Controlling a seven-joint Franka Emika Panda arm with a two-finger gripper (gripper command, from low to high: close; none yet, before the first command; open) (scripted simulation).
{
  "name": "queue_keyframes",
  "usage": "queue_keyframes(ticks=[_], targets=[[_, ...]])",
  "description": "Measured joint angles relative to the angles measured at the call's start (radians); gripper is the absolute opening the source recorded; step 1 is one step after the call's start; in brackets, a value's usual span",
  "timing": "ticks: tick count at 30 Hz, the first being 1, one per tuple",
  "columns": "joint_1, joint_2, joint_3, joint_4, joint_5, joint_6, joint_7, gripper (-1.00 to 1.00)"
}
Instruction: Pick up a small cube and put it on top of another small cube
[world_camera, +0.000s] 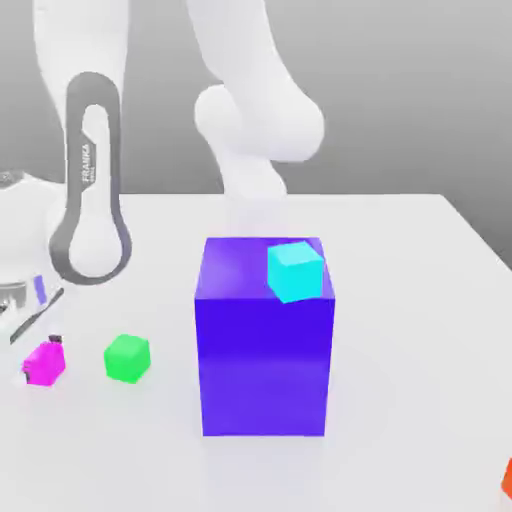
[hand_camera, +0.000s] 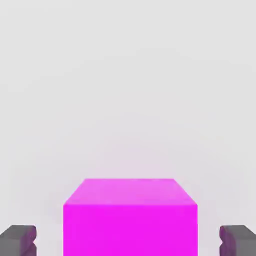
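A pale, smooth tabletop (world_camera: 400, 400) spreads under bright, even light; behind its straight far edge, a plain gray backdrop (world_camera: 400, 100) fades lighter downward.

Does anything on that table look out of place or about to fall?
Maybe the cyan cube: it sits askew at the front edge of the big blue block's top, seeming to overhang it. Nothing looks spilled or damaged.

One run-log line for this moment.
jaws: open around pink cube | grip: not closed | cyan cube: on blue block | green cube: on table
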Motion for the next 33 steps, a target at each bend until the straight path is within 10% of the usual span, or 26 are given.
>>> queue_keyframes(ticks=[10,22,30,31,33], targets=[[0.057,-0.186,-0.082,-0.042,-0.121,-0.142,0.093,-1.00],[0.134,-0.614,0.014,-0.341,-0.287,-0.265,0.373,-1.00],[0.160,-0.385,0.020,-0.351,-0.237,-0.027,0.351,-1.00],[0.161,-0.359,0.021,-0.350,-0.226,-0.001,0.344,1.00],[0.163,-0.359,0.021,-0.350,-0.226,-0.001,0.344,1.00]])
